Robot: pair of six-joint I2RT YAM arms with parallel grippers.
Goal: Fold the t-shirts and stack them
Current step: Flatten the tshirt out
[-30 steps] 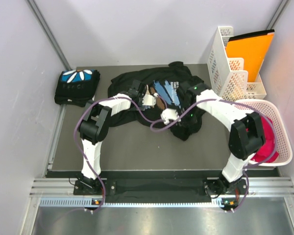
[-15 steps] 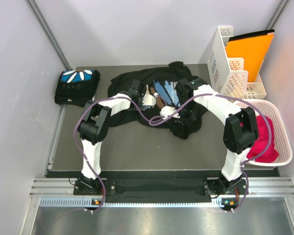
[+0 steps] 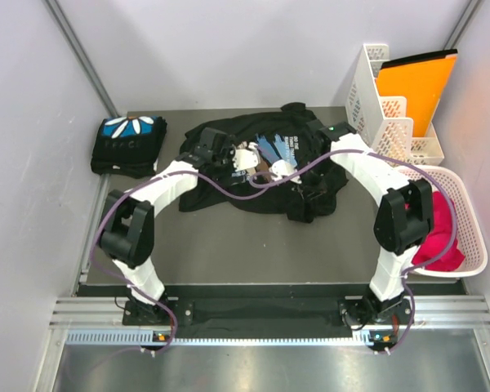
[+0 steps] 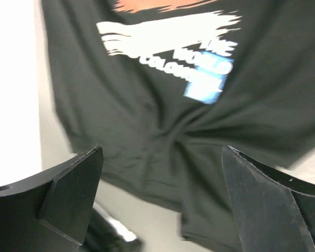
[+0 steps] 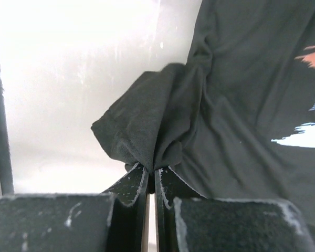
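A black crumpled t-shirt (image 3: 265, 159) lies bunched up at the back middle of the dark surface (image 3: 229, 237). Its print has blue and tan strokes and white words. The left fingers (image 4: 68, 194) are spread wide apart above the print and hold nothing. The right fingers (image 5: 128, 184) are squeezed tight together, pinching a bunched fold of that same shirt's black cloth. A folded t-shirt (image 3: 128, 143), black with a blue print and white petals, sits by itself at the back left corner, a narrow gap away from the other one. On the right stand a white basket (image 3: 471, 233) with pink cloth (image 3: 441, 241) in it, and a white rack (image 3: 376, 114) with an orange folder (image 3: 412, 90).
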